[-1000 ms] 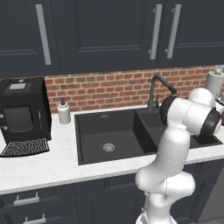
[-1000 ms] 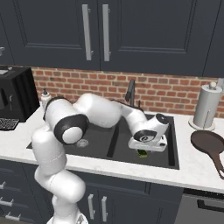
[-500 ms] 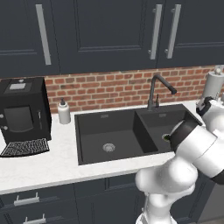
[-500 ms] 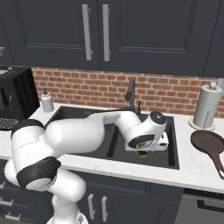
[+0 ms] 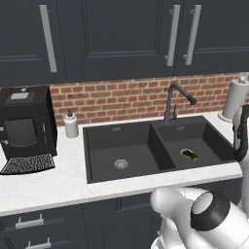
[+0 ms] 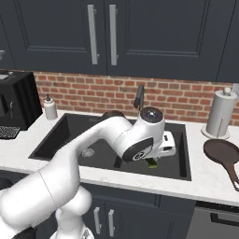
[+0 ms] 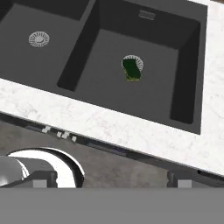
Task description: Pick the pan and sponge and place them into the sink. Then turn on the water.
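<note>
We see the white arm folded low and forward, its elbow bulging out in front of the counter edge and the hand hanging over the front of the right basin in the right base view. The gripper [image 6: 164, 150] sits there above the sink [image 6: 60, 128], its jaws spread wide with nothing between them; in the hand view the two finger tips [image 7: 40, 184] stand far apart at the bottom, looking down across the counter edge into the basins.

Now the count. One sponge [image 7: 131, 70], green side up, lying in the right basin right over that basin's drain. One pan [image 6: 223, 151], dark brown, resting on the white counter [image 6: 205, 179] to the right of the sink, just in front of the paper towel roll [image 6: 218, 113], well apart from the gripper. Two basins, two round silver drains [image 7: 39, 39], one in each. One black faucet [image 5: 175, 99] curving up behind the divider. On the left of the counter, one soap dispenser [image 5: 71, 124] and one black coffee machine [image 5: 25, 125].
</note>
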